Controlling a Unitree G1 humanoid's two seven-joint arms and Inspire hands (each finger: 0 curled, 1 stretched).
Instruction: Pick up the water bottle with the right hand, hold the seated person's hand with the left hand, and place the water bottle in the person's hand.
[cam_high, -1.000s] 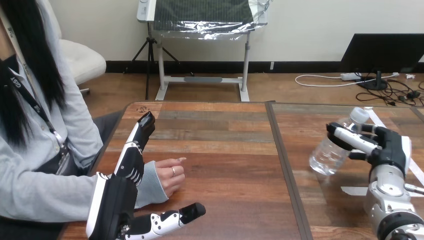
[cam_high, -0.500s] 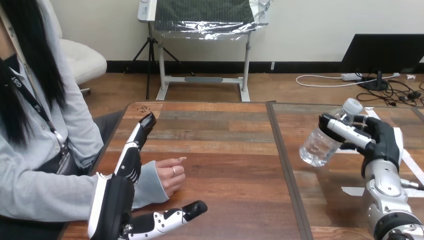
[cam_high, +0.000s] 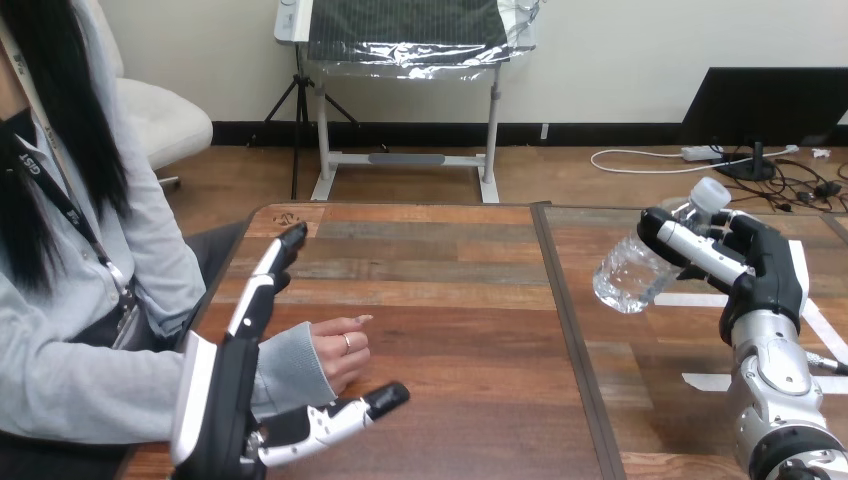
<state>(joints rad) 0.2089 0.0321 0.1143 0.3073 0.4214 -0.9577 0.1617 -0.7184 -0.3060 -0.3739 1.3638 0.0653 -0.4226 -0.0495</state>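
The right hand is clamped around a tilted water bottle, well right of the person's hand, which rests on the table. The left hand, fingers straight and thumb spread apart, sits just beside that hand's wrist.

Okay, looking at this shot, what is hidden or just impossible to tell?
- Head view: the left hand stands in front of the person's sleeve; whether they touch cannot be told.
- Head view: the right hand wraps the water bottle, hiding part of its upper body.
- Head view: the person's hand curls inward, hiding its palm.

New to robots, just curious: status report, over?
Right hand shut on water bottle, tilted above table. Left hand open beside person's hand. Handover not yet done.
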